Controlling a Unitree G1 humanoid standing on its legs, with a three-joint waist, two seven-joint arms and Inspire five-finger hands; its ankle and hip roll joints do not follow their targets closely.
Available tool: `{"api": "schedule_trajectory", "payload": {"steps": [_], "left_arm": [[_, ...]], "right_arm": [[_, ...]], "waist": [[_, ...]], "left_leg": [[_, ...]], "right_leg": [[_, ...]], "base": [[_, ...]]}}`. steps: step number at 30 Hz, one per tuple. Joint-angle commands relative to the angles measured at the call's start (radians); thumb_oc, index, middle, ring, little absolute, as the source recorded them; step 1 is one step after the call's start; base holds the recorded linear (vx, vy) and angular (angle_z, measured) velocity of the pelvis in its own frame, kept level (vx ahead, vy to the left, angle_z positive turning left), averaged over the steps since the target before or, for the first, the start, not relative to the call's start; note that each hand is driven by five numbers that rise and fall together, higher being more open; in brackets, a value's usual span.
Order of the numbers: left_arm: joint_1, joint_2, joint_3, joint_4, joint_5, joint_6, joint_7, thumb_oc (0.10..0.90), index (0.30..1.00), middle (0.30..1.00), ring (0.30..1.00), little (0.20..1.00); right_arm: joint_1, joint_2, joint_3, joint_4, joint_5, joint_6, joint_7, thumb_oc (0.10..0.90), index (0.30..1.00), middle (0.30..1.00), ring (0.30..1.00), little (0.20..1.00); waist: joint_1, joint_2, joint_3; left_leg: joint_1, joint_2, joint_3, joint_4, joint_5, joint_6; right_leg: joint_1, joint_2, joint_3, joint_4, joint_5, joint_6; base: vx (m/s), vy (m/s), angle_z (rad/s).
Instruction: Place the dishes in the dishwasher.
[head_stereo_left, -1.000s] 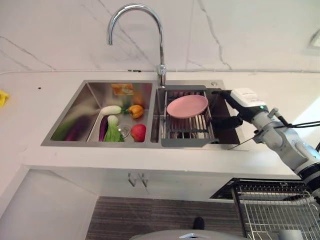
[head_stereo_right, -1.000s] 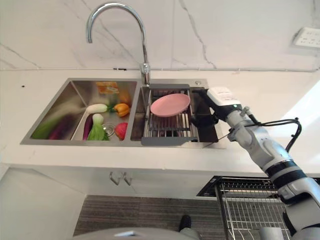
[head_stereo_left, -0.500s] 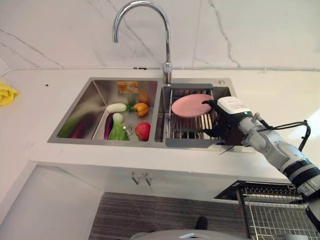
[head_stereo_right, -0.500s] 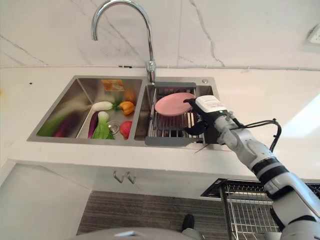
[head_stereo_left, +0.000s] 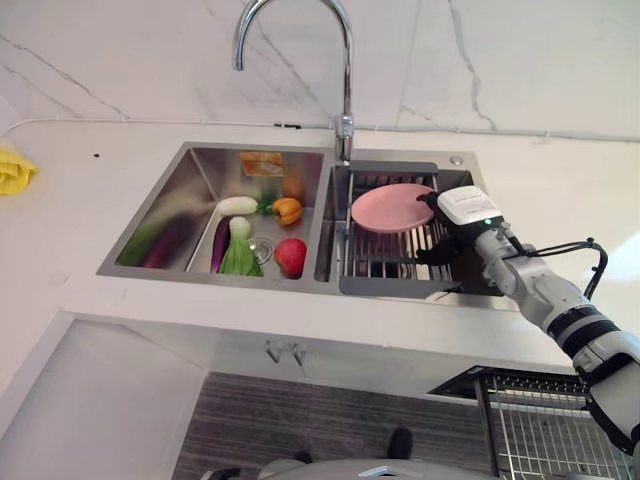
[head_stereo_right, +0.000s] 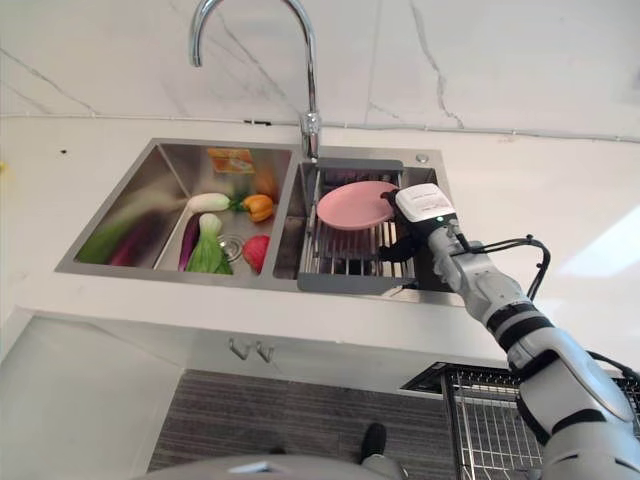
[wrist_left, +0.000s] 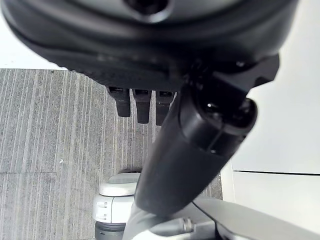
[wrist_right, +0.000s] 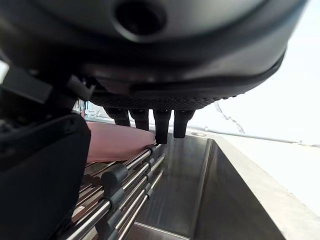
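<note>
Pink plate (head_stereo_left: 392, 207) lies flat on sink rack (head_stereo_left: 385, 262). Right hand (head_stereo_left: 462, 232) at plate's 3 o'clock edge, fingers straight, nothing held. Plate prob. light, stiff, slick; pinch rim.

no legible text, label or number on anything in view

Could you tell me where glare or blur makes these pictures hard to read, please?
Left eye view: reflections streak the left basin wall of the sink; the pink plate reads clearly. Right wrist view: the right hand looms dark against a bright wall, the plate soft beyond its fingers. Left wrist view: the left hand is dark.
</note>
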Motion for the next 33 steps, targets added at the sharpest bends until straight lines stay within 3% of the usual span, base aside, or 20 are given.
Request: {"api": "schedule_trajectory", "payload": {"steps": [1, 4, 5, 6, 7, 14, 22, 30, 33], "left_arm": [[-0.039, 0.031, -0.071, 0.026, 0.034, -0.011, 0.004, 0.800, 0.900, 0.900, 0.900, 0.900], [-0.040, 0.031, -0.076, 0.024, 0.037, -0.011, 0.005, 0.800, 0.900, 0.900, 0.900, 0.900], [-0.042, 0.031, -0.082, 0.019, 0.042, -0.011, 0.008, 0.800, 0.900, 0.900, 0.900, 0.900], [-0.044, 0.032, -0.083, 0.018, 0.043, -0.011, 0.009, 0.800, 0.900, 0.900, 0.900, 0.900], [-0.046, 0.032, -0.085, 0.016, 0.045, -0.012, 0.011, 0.800, 0.900, 0.900, 0.900, 0.900], [-0.052, 0.035, -0.084, 0.013, 0.059, -0.011, 0.016, 0.800, 0.900, 0.900, 0.900, 0.900], [-0.051, 0.042, -0.102, -0.004, 0.109, -0.013, 0.019, 0.800, 0.900, 0.900, 0.900, 0.900], [-0.045, 0.043, -0.070, 0.010, 0.124, -0.001, 0.035, 0.800, 0.900, 0.900, 0.900, 0.900], [-0.044, 0.042, -0.068, 0.010, 0.129, 0.000, 0.036, 0.800, 0.900, 0.900, 0.900, 0.900]], "right_arm": [[-0.195, 0.025, 0.043, 0.048, -0.050, 0.034, -0.088, 0.800, 0.900, 0.900, 0.900, 0.900], [-0.202, 0.037, 0.048, 0.057, -0.062, 0.040, -0.097, 0.800, 0.900, 0.900, 0.900, 0.900], [-0.207, 0.046, 0.050, 0.056, -0.076, 0.046, -0.108, 0.587, 0.580, 0.580, 0.580, 0.580], [-0.209, 0.046, 0.050, 0.053, -0.084, 0.050, -0.115, 0.435, 0.352, 0.352, 0.352, 0.352], [-0.205, 0.047, 0.049, 0.049, -0.097, 0.055, -0.124, 0.400, 0.300, 0.300, 0.300, 0.300], [-0.178, 0.041, 0.041, 0.017, -0.165, 0.065, -0.154, 0.400, 0.300, 0.300, 0.300, 0.300], [-0.155, 0.027, 0.009, -0.069, -0.155, 0.055, -0.167, 0.400, 0.300, 0.300, 0.300, 0.300], [-0.092, -0.058, -0.106, -0.330, -0.128, 0.037, -0.193, 0.400, 0.300, 0.300, 0.300, 0.300], [-0.078, -0.070, -0.126, -0.353, -0.127, 0.035, -0.200, 0.400, 0.300, 0.300, 0.300, 0.300]], "waist": [[0.030, -0.071, -0.002], [0.034, -0.070, 0.001], [0.039, -0.069, 0.004], [0.040, -0.069, 0.006], [0.042, -0.067, 0.007], [0.045, -0.065, 0.006], [0.041, -0.062, -0.001], [0.017, -0.061, -0.015], [0.014, -0.061, -0.016]], "left_leg": [[-0.041, -0.007, 0.019, 0.000, 0.015, -0.004], [-0.044, -0.007, 0.016, -0.001, 0.016, -0.004], [-0.048, -0.007, 0.011, -0.001, 0.018, -0.005], [-0.049, -0.008, 0.009, -0.001, 0.018, -0.005], [-0.052, -0.008, 0.006, -0.001, 0.019, -0.005], [-0.052, -0.010, -0.005, -0.005, 0.018, -0.006], [-0.040, -0.011, -0.005, -0.008, 0.012, -0.005], [-0.015, -0.009, 0.014, -0.009, 0.001, -0.004], [-0.012, -0.008, 0.017, -0.009, -0.001, -0.003]], "right_leg": [[0.125, -0.056, 0.033, 0.017, -0.177, 0.085], [0.124, -0.056, 0.031, 0.017, -0.177, 0.086], [0.123, -0.057, 0.026, 0.017, -0.177, 0.085], [0.122, -0.057, 0.025, 0.017, -0.178, 0.085], [0.121, -0.058, 0.023, 0.017, -0.178, 0.085], [0.127, -0.059, 0.011, 0.017, -0.183, 0.085], [0.135, -0.060, 0.009, 0.017, -0.185, 0.086], [0.143, -0.057, 0.024, 0.017, -0.185, 0.086], [0.144, -0.057, 0.027, 0.017, -0.185, 0.086]], "base": [[0.00, -0.010, 0.05], [0.00, -0.003, 0.01], [0.00, -0.010, 0.06], [0.00, -0.011, 0.05], [0.00, -0.003, 0.06], [0.01, -0.004, 0.08], [0.00, -0.002, 0.03], [0.00, 0.000, 0.00], [0.00, 0.006, -0.02]]}}
